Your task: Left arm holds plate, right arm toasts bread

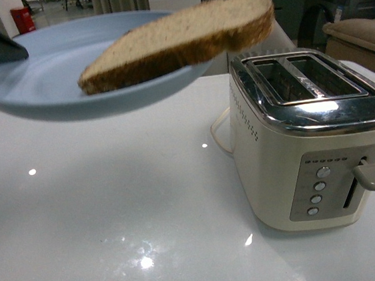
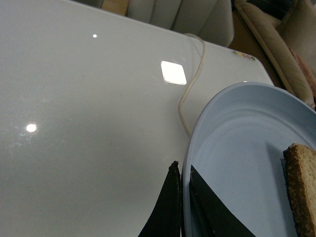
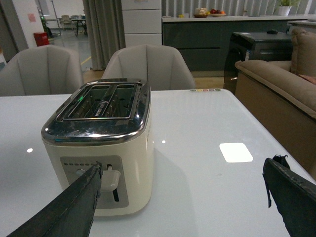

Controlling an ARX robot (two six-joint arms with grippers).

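Beside the toaster (image 1: 314, 134), the left tool (image 2: 183, 169) clamps the plate (image 1: 40, 79), presenting the bread (image 1: 177, 41) for pickup. The right tool (image 3: 182, 168) is released, empty.

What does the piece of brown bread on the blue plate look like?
The half slice of light brown wholemeal bread has a speckled crumb and a darker crust along its edge. It lies on the pale blue round plate, touching only that. Its rounded end pokes out past the plate's rim, in the air, toward the cream toaster. It looks untoasted.
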